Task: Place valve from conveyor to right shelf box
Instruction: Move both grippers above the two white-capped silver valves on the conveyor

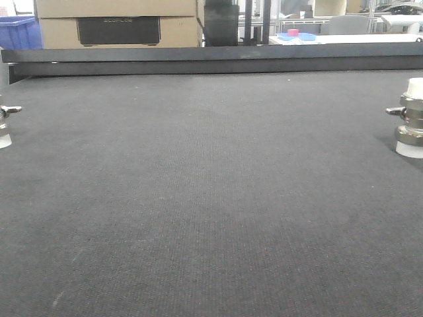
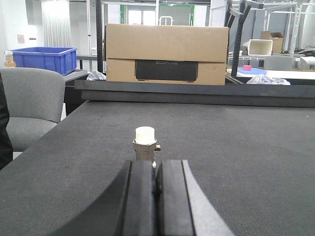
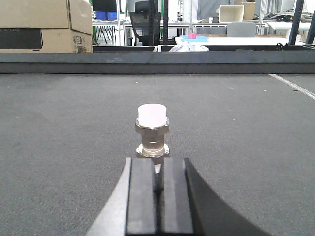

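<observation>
Two metal valves with white caps stand upright on the dark grey conveyor (image 1: 211,198). In the front view one valve (image 1: 5,124) is at the left edge and the other valve (image 1: 411,119) at the right edge. In the left wrist view my left gripper (image 2: 156,164) is shut and empty, with a valve (image 2: 145,145) just beyond its fingertips. In the right wrist view my right gripper (image 3: 158,164) is shut and empty, with a valve (image 3: 152,132) just beyond its tips. The shelf and its box are in view beyond the far rail.
A long black rail (image 1: 211,58) edges the belt's far side. Behind it stand a cardboard box (image 2: 167,54), a blue bin (image 2: 42,58) and a white table (image 3: 236,40). A grey chair (image 2: 29,105) sits off the belt's left edge.
</observation>
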Motion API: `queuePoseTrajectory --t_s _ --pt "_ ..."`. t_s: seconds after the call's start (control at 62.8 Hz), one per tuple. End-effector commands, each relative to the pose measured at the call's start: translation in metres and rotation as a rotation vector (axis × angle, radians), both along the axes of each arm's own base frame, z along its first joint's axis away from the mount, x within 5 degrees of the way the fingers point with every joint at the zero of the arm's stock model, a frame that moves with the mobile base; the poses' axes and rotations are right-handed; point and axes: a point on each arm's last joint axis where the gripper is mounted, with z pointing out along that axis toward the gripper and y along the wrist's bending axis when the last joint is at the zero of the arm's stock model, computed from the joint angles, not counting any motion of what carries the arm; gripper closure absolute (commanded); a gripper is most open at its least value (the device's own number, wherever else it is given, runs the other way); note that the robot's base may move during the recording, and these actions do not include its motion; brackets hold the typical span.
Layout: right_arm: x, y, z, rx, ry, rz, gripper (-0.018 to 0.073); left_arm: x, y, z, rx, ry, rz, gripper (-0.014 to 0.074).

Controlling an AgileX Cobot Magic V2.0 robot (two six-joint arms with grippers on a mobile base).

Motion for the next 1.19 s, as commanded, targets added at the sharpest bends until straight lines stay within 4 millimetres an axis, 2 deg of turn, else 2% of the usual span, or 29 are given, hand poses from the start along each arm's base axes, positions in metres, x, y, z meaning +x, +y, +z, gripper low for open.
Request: queuePoseTrajectory --t_s 0.0,0.382,0.876,1.003,1.115,1.179 --pt "0.000 0.000 0.003 -0.002 -0.030 -0.006 0.0722 -0.001 0.000 0.003 -0.007 -0.023 0.001 0.0708" --pt "0.000 0.000 0.003 -0.002 -0.030 -0.006 0.0722 -0.001 0.000 0.003 -0.007 -0.029 0.001 0.0708" --pt "-0.002 -0.003 0.018 0.021 -0.183 -0.030 0.0722 -0.001 0.000 0.007 -0.006 -0.075 0.000 0.0708" --pt "-0.009 -0.002 0.049 0.022 -0.216 -0.016 0.0722 -0.008 0.000 0.037 -0.005 -0.096 0.002 0.0708" --pt "-0.021 0.000 0.080 0.016 -0.190 0.010 0.0720 -0.012 0.000 0.066 -0.013 0.014 0.007 0.0701" --pt "-0.023 0.001 0.096 0.014 -0.172 0.018 0.0690 -0.012 0.000 0.082 -0.014 0.065 0.010 0.0652"
